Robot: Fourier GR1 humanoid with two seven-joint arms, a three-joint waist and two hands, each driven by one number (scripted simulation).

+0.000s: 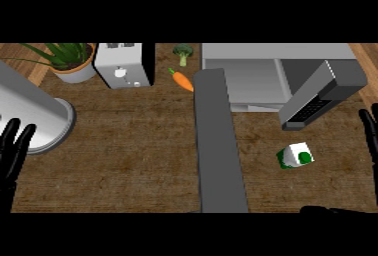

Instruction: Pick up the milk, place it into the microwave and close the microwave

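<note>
Milk carton (pixel 296 156) on the brown worktop (pixel 133 150), green and white, tipped at an angle, well to the right of centre and just below the swung-out microwave door (pixel 317 97). Microwave (pixel 251 75) at the upper right, door open, inside bare and grey. Left hand (pixel 13 150) at the left edge, fingers straight and pointing up — holding nothing. Right hand (pixel 369 130) at the right edge, only dark fingers showing, also straight, apart from the carton. Long grey slab (pixel 218 145) down the middle, from the lower edge up toward the microwave. Carrot (pixel 181 80) and broccoli (pixel 182 51) near the top, between toaster (pixel 124 65) and microwave. Potted plant (pixel 66 60) at the top left — large grey rounded object (pixel 37 115) below it.
</note>
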